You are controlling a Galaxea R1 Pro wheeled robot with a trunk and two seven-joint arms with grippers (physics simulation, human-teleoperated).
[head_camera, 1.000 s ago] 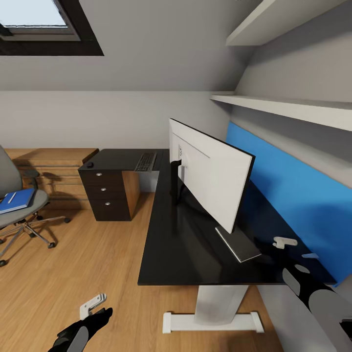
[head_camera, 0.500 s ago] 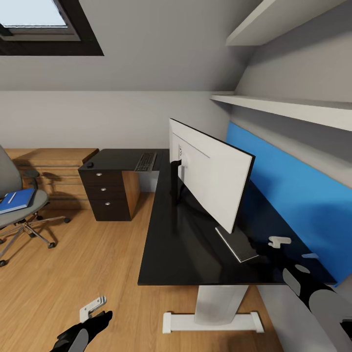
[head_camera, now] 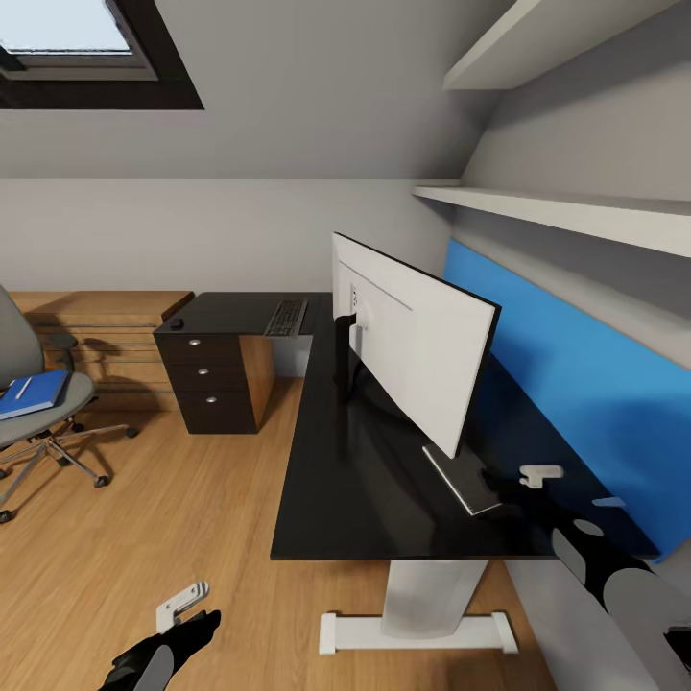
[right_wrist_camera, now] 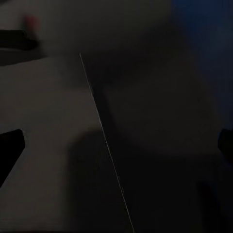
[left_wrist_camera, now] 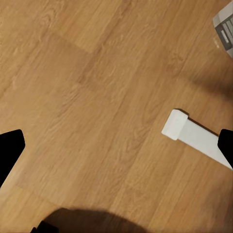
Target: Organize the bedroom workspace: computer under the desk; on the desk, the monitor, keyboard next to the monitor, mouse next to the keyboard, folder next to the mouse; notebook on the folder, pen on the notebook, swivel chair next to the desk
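Head view: right pincer (head_camera: 539,474) hovers beside the monitor (head_camera: 417,350).

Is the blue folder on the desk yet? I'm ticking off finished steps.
No, the blue folder lies on the swivel chair seat, left of the desk.

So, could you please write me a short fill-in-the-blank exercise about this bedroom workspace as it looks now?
1. The blue folder lies on the seat of the ____.
2. The keyboard lies on the ____.
3. The monitor shows its ____ back to the head camera.
4. The mouse sits above the three ____.

Missing words: chair; desk; white; drawers
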